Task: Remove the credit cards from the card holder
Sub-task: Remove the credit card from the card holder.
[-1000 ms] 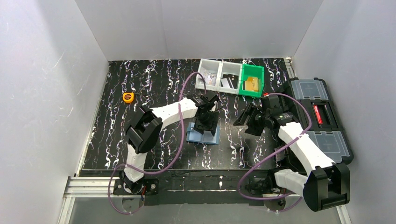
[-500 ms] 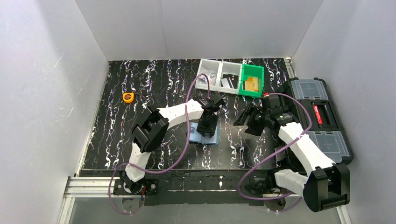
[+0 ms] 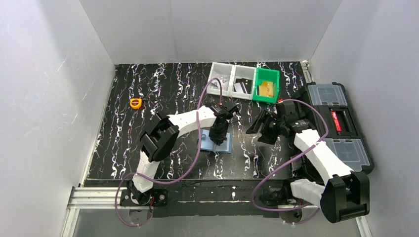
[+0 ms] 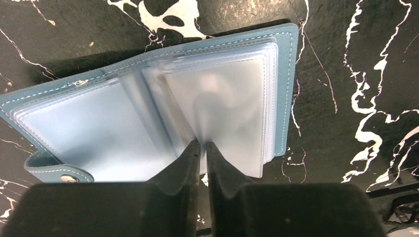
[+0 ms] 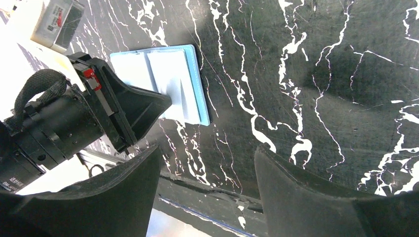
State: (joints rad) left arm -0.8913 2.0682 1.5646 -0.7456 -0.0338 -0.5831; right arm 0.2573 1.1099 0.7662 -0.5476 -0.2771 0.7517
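The card holder (image 4: 148, 98) lies open on the black marbled table, dusty-blue outside with clear plastic sleeves inside. It also shows in the top view (image 3: 225, 144) and the right wrist view (image 5: 190, 84). My left gripper (image 4: 203, 144) stands over its near edge, fingers pinched shut on one clear sleeve, which is lifted off the stack. I cannot make out any card in the sleeves. My right gripper (image 5: 207, 170) is open and empty, hovering above the table to the right of the holder (image 3: 260, 127).
Two clear bins (image 3: 231, 83) and a green bin (image 3: 267, 86) stand at the back, with flat items inside. A black toolbox (image 3: 338, 126) lies at the right edge. A yellow tape measure (image 3: 135, 102) sits at the back left.
My left arm has come down slightly over the card holder, and the holder has stayed in place. The right arm has hardly moved.
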